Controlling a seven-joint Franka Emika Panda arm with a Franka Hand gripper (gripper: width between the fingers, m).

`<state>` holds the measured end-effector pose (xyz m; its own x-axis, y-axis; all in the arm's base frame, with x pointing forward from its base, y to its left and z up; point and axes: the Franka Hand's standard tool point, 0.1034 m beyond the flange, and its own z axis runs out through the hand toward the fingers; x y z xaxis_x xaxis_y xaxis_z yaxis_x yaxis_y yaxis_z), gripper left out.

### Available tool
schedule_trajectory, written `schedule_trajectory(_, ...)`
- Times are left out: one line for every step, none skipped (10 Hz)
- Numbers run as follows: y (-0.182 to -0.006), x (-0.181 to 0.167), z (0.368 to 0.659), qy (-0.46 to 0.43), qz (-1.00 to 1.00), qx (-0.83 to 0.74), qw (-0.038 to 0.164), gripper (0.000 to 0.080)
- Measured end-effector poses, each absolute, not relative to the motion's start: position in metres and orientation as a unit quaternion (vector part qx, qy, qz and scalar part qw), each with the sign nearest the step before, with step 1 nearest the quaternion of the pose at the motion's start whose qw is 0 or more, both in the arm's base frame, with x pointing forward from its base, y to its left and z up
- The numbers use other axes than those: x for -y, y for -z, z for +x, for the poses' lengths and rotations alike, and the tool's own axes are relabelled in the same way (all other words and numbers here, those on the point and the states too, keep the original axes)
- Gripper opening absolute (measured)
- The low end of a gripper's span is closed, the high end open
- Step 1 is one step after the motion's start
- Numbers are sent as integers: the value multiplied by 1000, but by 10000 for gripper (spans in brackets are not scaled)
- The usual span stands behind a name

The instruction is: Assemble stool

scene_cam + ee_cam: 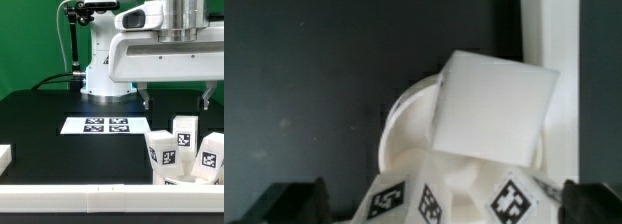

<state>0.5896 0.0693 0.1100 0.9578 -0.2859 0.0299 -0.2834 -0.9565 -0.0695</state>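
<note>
Three white stool legs with black-and-white tags stand clustered at the exterior view's lower right: one (162,150), one (185,131) and one (211,152). In the wrist view a plain-faced leg (491,105) leans over the curved white seat disc (400,125), and the tagged legs (423,198) sit below it. My gripper (176,100) hangs above this cluster with both dark fingers (145,100) wide apart and empty. In the wrist view the gripper (441,206) shows a fingertip (295,200) on either side of the tagged legs, not touching them.
The marker board (100,125) lies flat mid-table. A long white rail (90,195) runs along the front edge, and it shows as a white strip (555,40) in the wrist view. A plain white block (5,155) sits at the exterior view's left. The robot base (105,75) stands at the back.
</note>
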Motion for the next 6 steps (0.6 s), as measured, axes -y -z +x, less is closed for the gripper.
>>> schedule_trajectory(-110, -68, 592, 26, -989, -142, 33, 648)
schedule_trajectory(-110, -68, 592, 26, -989, -142, 33, 648)
schedule_trajectory(-109, -68, 592, 26, -989, -142, 33, 648)
schedule_trajectory(-109, -68, 592, 26, -989, -142, 33, 648)
schedule_trajectory(-109, -68, 592, 26, -989, -142, 33, 648)
schedule_trajectory(-108, -68, 592, 25, -989, -143, 33, 648)
